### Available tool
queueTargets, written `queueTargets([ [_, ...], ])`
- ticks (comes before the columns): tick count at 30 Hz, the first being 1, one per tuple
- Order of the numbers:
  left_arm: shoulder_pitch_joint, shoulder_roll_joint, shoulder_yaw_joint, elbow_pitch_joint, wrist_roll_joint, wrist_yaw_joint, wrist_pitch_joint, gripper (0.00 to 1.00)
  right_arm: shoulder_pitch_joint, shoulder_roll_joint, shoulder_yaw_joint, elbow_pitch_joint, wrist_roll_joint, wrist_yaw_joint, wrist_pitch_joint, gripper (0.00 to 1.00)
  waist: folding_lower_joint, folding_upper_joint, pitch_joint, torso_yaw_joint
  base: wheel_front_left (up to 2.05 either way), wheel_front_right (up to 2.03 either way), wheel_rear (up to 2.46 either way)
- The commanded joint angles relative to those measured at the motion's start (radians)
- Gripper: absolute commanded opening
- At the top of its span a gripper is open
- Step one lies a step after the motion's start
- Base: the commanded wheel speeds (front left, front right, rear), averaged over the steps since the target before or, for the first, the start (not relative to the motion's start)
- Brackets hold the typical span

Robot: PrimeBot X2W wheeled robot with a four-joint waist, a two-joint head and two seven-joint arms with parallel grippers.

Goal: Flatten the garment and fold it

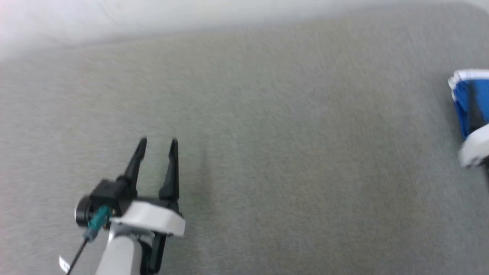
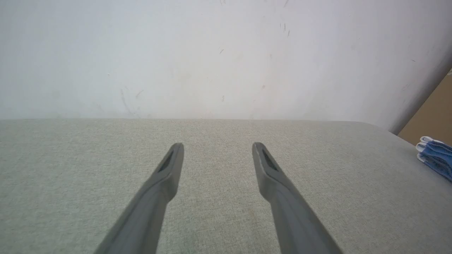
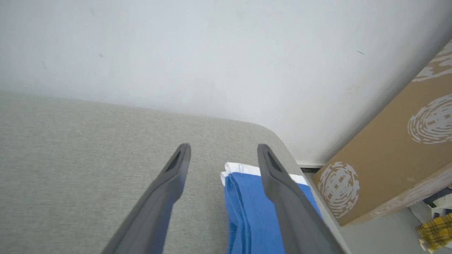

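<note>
The garment (image 1: pixel 470 97), bright blue with white edging, lies folded in layers at the far right edge of the grey padded surface (image 1: pixel 267 114). It also shows as a small stack of blue and white folds, the garment (image 2: pixel 436 155), at the right border of the left wrist view. My left gripper (image 1: pixel 157 142) hovers open over bare grey fabric at the lower left, far from the shorts; its fingers (image 2: pixel 272 169) hold nothing. My right gripper (image 3: pixel 224 146) is open above the garment (image 3: pixel 247 204), whose folded white-trimmed end lies under and between the fingers. A pale piece of my right arm (image 1: pixel 475 151) covers part of the shorts.
A white wall (image 3: pixel 212 53) runs along the far side of the surface. Off the rounded right corner stands a brown cardboard box (image 3: pixel 395 155) with white swirl prints. Yellow checked cloth (image 3: pixel 436 231) lies on the floor beside it.
</note>
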Motion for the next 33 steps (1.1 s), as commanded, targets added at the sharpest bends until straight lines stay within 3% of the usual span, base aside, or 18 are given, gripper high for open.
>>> queueTargets([
  [1, 0.034, -0.008, 0.008, 0.008, -0.015, 0.003, -0.005, 1.00, 0.069, 0.037, 0.014, -0.079, 0.031, -0.002, 0.002, 1.00, 0.0002, -0.0001, -0.172, 0.133, 0.00, 0.00, 0.00],
  [8, 0.097, -0.020, -0.002, 0.034, -0.023, 0.006, -0.005, 1.00, 0.326, 0.162, 0.051, -0.381, 0.087, -0.002, 0.024, 1.00, 0.0002, -0.0001, -0.242, 0.192, 0.00, 0.00, 0.00],
  [15, 0.126, -0.025, -0.007, 0.050, -0.022, 0.010, -0.005, 1.00, 0.488, 0.263, 0.079, -0.533, 0.090, -0.002, 0.015, 1.00, 0.0002, -0.0001, -0.276, 0.217, 0.00, 0.00, 0.00],
  [23, 0.165, -0.027, 0.001, 0.066, -0.027, 0.018, -0.005, 1.00, 0.598, 0.307, 0.107, -0.588, 0.060, -0.002, 0.002, 1.00, 0.0002, -0.0001, -0.315, 0.229, 0.00, 0.00, 0.00],
  [33, 0.196, -0.029, 0.000, 0.059, -0.031, 0.021, -0.005, 1.00, 0.627, 0.309, 0.108, -0.527, 0.109, -0.002, -0.047, 1.00, 0.0002, -0.0001, -0.320, 0.226, 0.00, 0.00, 0.00],
])
